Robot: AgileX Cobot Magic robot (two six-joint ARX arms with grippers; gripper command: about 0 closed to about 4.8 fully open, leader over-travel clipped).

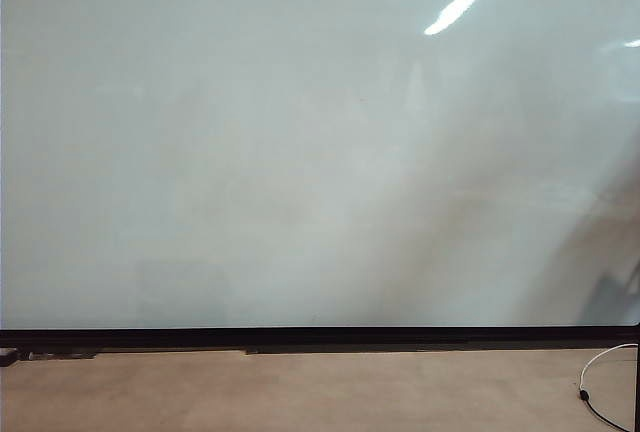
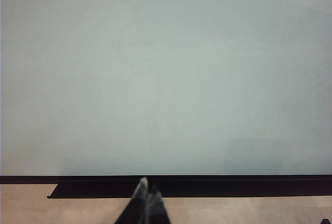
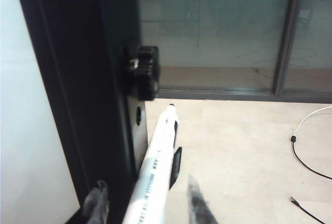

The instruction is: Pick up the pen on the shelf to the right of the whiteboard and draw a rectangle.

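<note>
Glossy pale grey-white is pretty much all you get here: the whiteboard (image 1: 300,152) fills the exterior view with a streak of ceiling light glaring near its top, and neither arm shows up in that shot. The left gripper (image 2: 147,193) sits low in front of the board's thin black bottom edge, pointed straight at it, with the two dark fingertips pressed together, so those jaws are closed on nothing. The right gripper (image 3: 148,203) is over at the board's black side frame (image 3: 78,89), reaching along it, jaws partly open with one finger either side of the pen (image 3: 155,167). The white pen lies between them on a small black holder, running alongside the frame, and I can't see either finger touching it. Beyond the pen there's plenty of bare beige floor (image 3: 233,146), with a white cable (image 3: 311,116) and a black one off to the side, then glass wall panels behind.
</note>
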